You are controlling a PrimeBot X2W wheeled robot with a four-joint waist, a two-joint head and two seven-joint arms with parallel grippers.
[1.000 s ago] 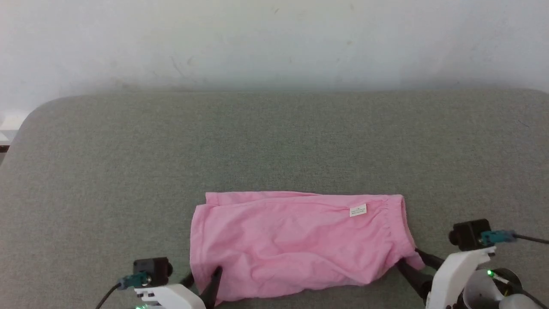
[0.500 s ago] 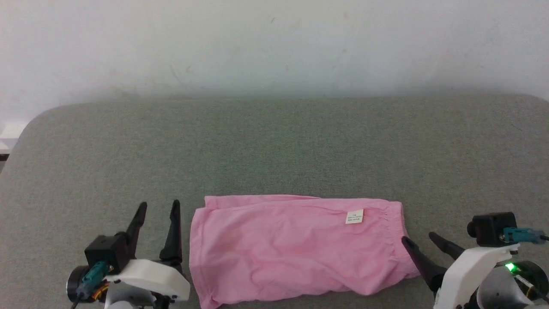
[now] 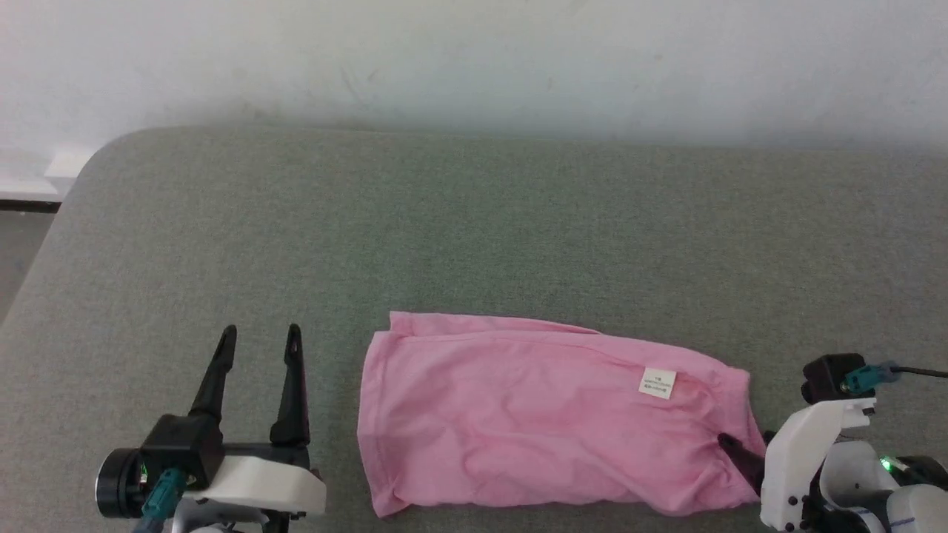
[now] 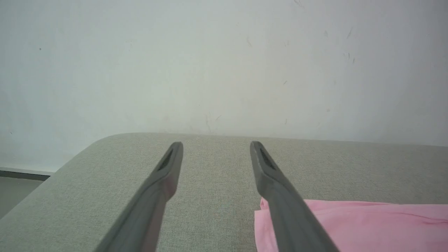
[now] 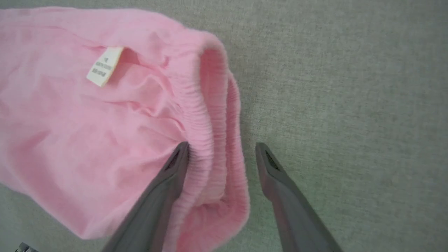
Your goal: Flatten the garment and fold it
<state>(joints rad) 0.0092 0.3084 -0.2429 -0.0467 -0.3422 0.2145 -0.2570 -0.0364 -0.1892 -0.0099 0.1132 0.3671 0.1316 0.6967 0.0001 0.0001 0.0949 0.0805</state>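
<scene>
Left tool has its two fingers wide apart with nothing in them, and it is just beside the left end of the garment without touching it. The right tool is wide apart too, at the right end: one finger lies over the pink cloth, the other over the bare surface, and the stretchy band runs between them, not pinched yet. The garment lies on the surface near the robot, in a long shape between the two tools, with its white label near the right end and some small wrinkles along the near edge. It looks like the job now is to grab this end and pull the garment to the right along the surface. To do that well, the right tool should slide in a bit so the whole band is between its fingers, then close firmly so every layer gets caught, not just the top one. The cloth is thin and soft, so it may slip or bunch up; pulling low and slow should help. The left tool could stay off the left end so the garment can slide along.
</scene>
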